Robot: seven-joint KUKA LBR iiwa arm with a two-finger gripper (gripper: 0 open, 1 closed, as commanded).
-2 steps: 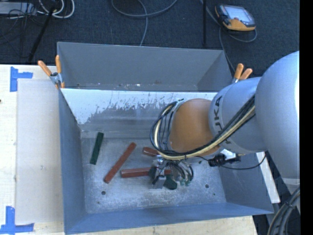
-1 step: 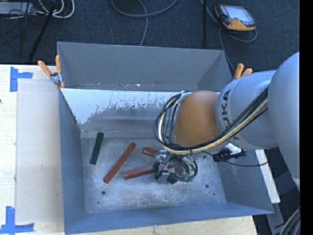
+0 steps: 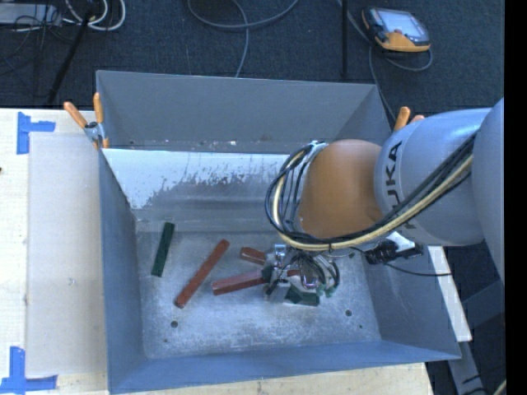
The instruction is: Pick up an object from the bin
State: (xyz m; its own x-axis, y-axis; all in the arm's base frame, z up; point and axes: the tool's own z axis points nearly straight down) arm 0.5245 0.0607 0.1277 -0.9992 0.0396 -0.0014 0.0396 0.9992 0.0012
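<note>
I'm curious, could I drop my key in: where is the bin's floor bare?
Bare: the bin floor along the near wall, and the right corner past the pincer. Crowded: the middle, where red-brown sticks lie by it; a dark green stick lies left.

Matt, scuffed grey metal bin (image 3: 148, 319)

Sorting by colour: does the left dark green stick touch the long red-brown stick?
No, bare bin floor shows between the dark green stick and the long red-brown stick.
</note>
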